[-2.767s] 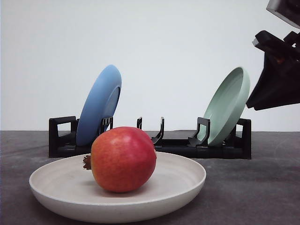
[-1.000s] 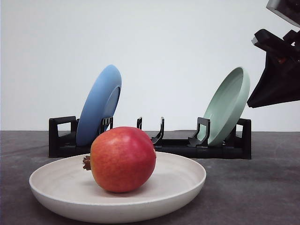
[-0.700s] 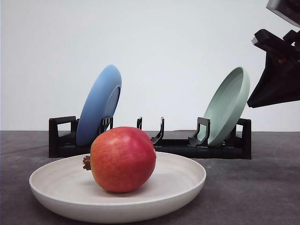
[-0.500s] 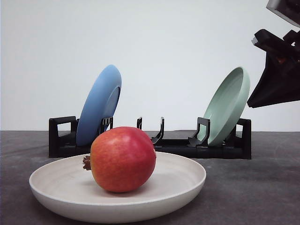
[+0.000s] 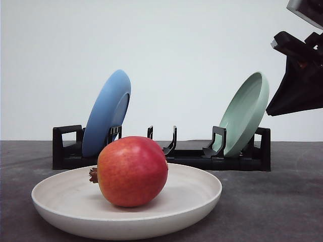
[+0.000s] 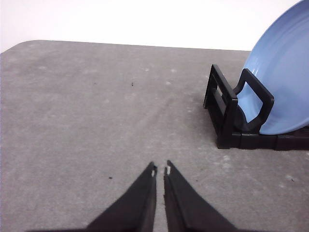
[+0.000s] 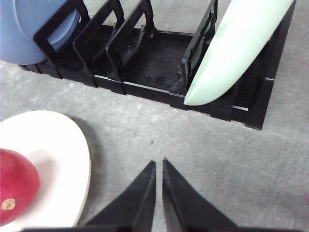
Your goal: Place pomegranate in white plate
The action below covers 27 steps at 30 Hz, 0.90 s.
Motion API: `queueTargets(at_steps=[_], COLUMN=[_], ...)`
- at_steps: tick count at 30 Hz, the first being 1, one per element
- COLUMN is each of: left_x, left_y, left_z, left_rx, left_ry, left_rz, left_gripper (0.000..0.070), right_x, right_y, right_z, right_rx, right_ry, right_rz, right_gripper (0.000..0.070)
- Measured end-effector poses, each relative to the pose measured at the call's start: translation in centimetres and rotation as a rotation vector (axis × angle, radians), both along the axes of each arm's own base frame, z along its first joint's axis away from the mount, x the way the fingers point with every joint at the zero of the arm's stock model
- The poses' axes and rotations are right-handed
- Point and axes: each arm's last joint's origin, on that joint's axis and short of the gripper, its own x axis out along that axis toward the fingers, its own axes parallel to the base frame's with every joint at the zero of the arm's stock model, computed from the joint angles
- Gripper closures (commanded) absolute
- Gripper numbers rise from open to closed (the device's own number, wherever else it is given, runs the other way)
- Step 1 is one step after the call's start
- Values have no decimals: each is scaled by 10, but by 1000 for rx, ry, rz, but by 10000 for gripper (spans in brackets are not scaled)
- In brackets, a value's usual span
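The pomegranate [image 5: 132, 171] is red with an orange blush and lies inside the white plate [image 5: 197, 199] at the front of the table, its brown crown pointing left. The right wrist view shows the same pomegranate [image 7: 14, 193] on the white plate [image 7: 63, 159]. My right gripper [image 7: 159, 163] is shut and empty, hovering over bare table between the plate and the rack. The right arm's dark body [image 5: 299, 75] hangs high at the right in the front view. My left gripper [image 6: 160, 168] is shut and empty over bare grey table, left of the rack.
A black dish rack [image 5: 166, 154] stands behind the white plate. It holds a blue plate [image 5: 107, 112] on edge at its left end and a pale green plate [image 5: 245, 113] on edge at its right end. The grey tabletop [image 6: 87, 106] stretches left of the rack.
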Motion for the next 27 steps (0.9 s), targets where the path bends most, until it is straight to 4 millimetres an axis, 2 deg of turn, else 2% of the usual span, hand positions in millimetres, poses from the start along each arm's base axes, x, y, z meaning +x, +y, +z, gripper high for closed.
queueTargets(at_steps=[6,11,20,27], left_x=[0,0,0,0], left_y=[0,0,0,0], left_z=[0,0,0,0], left_rx=[0,0,0,0], left_ry=[0,0,0,0], left_rz=[0,0,0,0], left_gripper=[694,694,694,694], right_x=[-11,-28,-64,-78], right_y=[-8,-25,-55,-68], right_z=[9,14,-25,-49], right_rx=[-88,-139,-170,-170], right_ry=[-79,-197,-302,-395], right_rz=[23,-21,-225,-381], right_gripper=[683,683,683,683])
